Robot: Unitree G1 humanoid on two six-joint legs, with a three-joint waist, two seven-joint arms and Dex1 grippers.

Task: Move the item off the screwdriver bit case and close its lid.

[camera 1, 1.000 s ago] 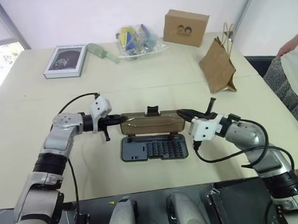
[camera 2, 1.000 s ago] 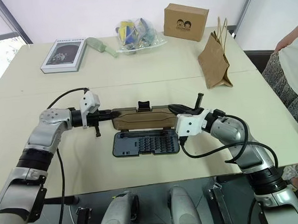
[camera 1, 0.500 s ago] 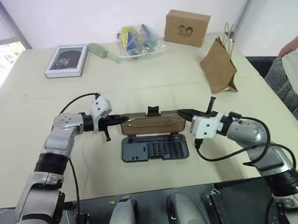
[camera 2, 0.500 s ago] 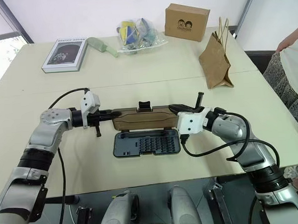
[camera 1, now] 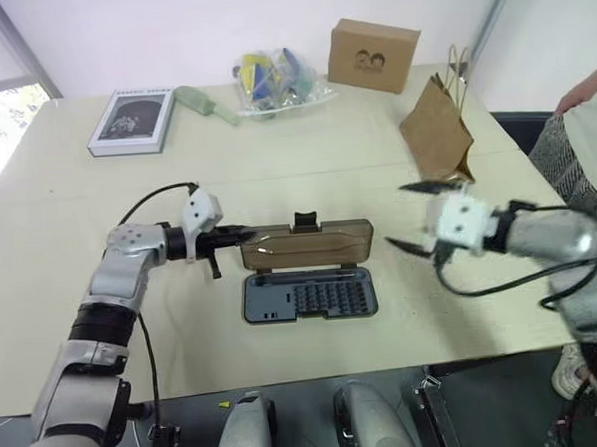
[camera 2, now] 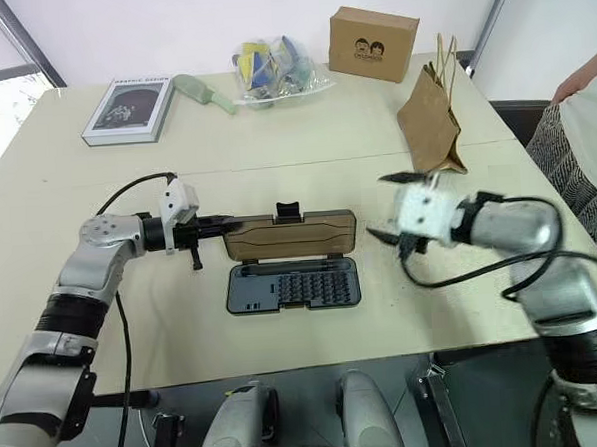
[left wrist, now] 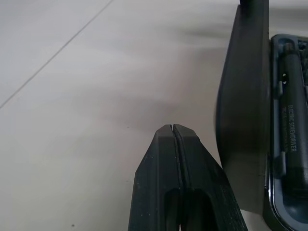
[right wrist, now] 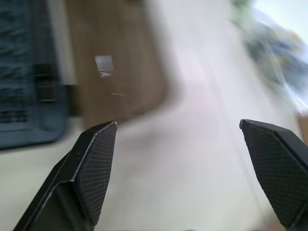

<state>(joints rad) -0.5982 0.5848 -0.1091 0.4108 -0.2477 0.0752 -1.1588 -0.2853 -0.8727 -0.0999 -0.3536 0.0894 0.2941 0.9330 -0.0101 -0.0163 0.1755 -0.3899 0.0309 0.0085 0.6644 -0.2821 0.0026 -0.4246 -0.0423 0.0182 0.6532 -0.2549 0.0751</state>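
Observation:
The screwdriver bit case [camera 1: 310,297] lies open near the table's front edge, its rows of bits showing. Its smoky brown lid [camera 1: 305,245] stands tilted up along the far side. My left gripper [camera 1: 239,236] is shut, its tips [left wrist: 172,132] close beside the lid's left end with nothing between them. To the right of the case, above the table, my right gripper [camera 1: 410,218] hangs open and empty, apart from the lid. The item, a brown paper bag [camera 1: 437,131], stands on the table at the back right, off the case.
Along the back of the table lie a grey book [camera 1: 131,120], a green object [camera 1: 207,105], a clear bag of coloured things [camera 1: 276,79] and a cardboard box [camera 1: 373,54]. A person [camera 1: 586,138] stands at the right edge.
My right gripper has left the lid's right end, swung to the right and upward, and opened wide. The lid still stands tilted. The left gripper has not moved.

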